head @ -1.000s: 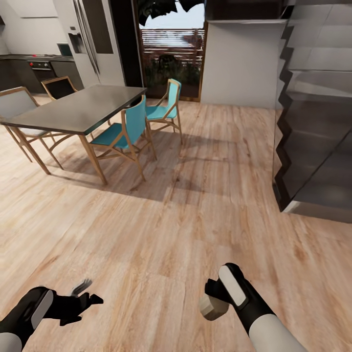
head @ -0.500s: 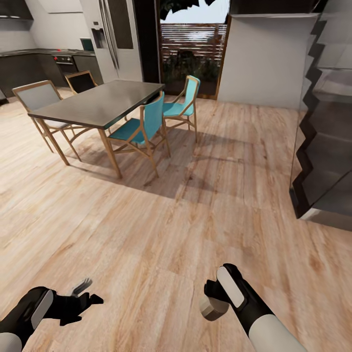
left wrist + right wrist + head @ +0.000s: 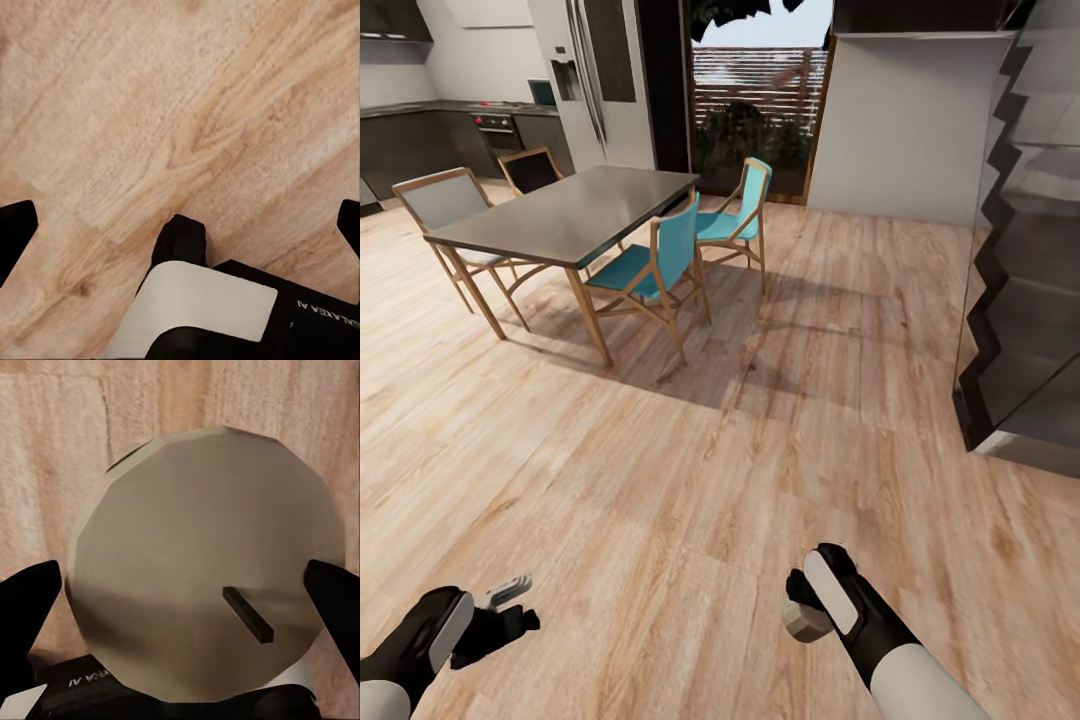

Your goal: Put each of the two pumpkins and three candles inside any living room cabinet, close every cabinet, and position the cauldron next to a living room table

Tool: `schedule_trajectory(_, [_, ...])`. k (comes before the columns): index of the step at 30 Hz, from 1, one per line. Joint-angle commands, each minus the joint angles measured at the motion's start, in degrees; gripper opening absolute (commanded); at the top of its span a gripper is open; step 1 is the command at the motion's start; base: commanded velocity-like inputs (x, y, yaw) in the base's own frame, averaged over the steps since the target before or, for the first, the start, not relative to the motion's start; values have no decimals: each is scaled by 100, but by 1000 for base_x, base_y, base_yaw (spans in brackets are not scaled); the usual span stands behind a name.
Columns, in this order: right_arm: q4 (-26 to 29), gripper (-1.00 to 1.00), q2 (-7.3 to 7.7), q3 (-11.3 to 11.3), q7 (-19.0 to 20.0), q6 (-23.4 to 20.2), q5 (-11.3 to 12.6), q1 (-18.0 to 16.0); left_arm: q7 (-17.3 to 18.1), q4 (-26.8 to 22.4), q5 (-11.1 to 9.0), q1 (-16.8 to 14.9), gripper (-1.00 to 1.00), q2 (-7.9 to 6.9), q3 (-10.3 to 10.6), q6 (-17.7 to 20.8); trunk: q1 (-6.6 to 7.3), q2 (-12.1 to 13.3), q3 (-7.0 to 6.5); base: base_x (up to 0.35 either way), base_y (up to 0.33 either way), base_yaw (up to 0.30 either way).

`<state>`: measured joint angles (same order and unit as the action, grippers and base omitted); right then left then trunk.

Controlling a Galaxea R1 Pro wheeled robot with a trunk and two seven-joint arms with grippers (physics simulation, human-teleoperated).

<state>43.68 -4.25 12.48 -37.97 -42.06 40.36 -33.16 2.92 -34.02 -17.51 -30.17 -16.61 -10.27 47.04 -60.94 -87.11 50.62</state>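
A short beige-tan candle [image 3: 800,618] sits in my right gripper [image 3: 797,612], which is shut on it low over the wooden floor at the lower right of the head view. Seen from the right wrist, the candle's [image 3: 206,577] flat round top and dark wick lie between the two black fingertips [image 3: 30,600] of the right gripper [image 3: 184,600]. At the lower left of the head view my left gripper [image 3: 512,606] hangs open over bare floor. Its fingertips [image 3: 16,229] stand far apart with nothing between them in the left wrist view.
A grey-topped dining table [image 3: 575,210] with teal chairs [image 3: 660,262] and one pale grey and one black-backed chair stands ahead to the left. A dark staircase [image 3: 1025,260] rises at the right. Beyond are a fridge [image 3: 595,80], kitchen counters [image 3: 430,135] and a glass door [image 3: 755,110]. Open wooden floor [image 3: 690,480] lies between.
The view has panned left and then steadied. My left gripper has drawn back and lower. The right gripper has turned slightly, still shut on the candle.
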Motion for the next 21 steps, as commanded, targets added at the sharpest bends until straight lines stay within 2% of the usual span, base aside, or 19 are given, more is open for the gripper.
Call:
schedule_trajectory(1, [-17, -100, -2, 4, 8, 24, -9, 0, -164, 1, -8, 0, 100, 30, 0, -47, 23, 42, -19, 0, 0, 0])
schedule_trajectory(3, [-62, -100, -5, 20, 9, 29, -93, 0, -717, 1, -19, -1, 100, 180, 1, -165, 67, 122, -55, 0, 0, 0])
schedule_trajectory(6, [-73, -100, -11, 22, 9, 36, -120, -1, -939, 1, -23, -1, 100, 266, 5, -216, 111, 202, -91, 0, 0, 0])
schedule_trajectory(13, [-78, -100, -71, 12, 9, 29, -124, -1, -1011, 1, -28, 2, 100, 300, 0, -223, 111, 202, -92, 0, 0, 35])
schedule_trajectory(21, [-78, -100, -93, 41, 4, 23, -117, -4, -1007, 1, -33, -2, 100, 307, -1, -226, 111, 202, -98, 0, 0, 256])
